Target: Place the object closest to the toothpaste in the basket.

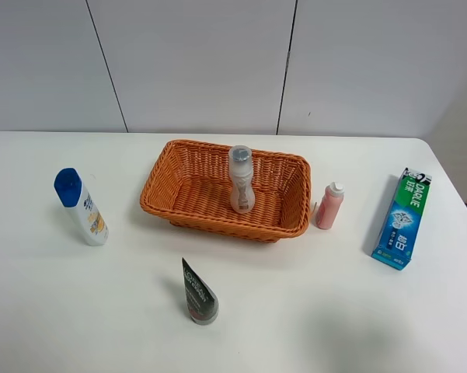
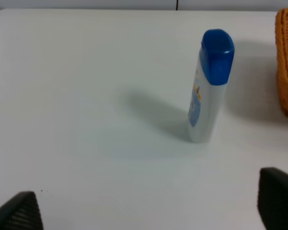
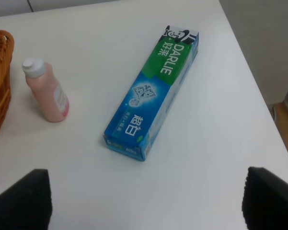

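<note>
On the white table, your left gripper (image 2: 148, 211), fingers spread, faces only the blue-capped bottle (image 1: 81, 207). The wicker basket (image 1: 165, 167) sits centre. Just beside its right wall stands the pink bottle (image 1: 329, 206), upright, nearest the toothpaste box (image 1: 402, 218). Your right gripper (image 3: 146, 201), also spread and empty, is the nearer arm.

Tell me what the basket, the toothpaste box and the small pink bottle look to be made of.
Basket: woven wicker or rattan, orange-brown, visible weave.
Toothpaste box: printed cardboard, slightly glossy, with crisp folded edges.
Pink bottle: seemingly translucent plastic with a white cap; contents unclear.
</note>
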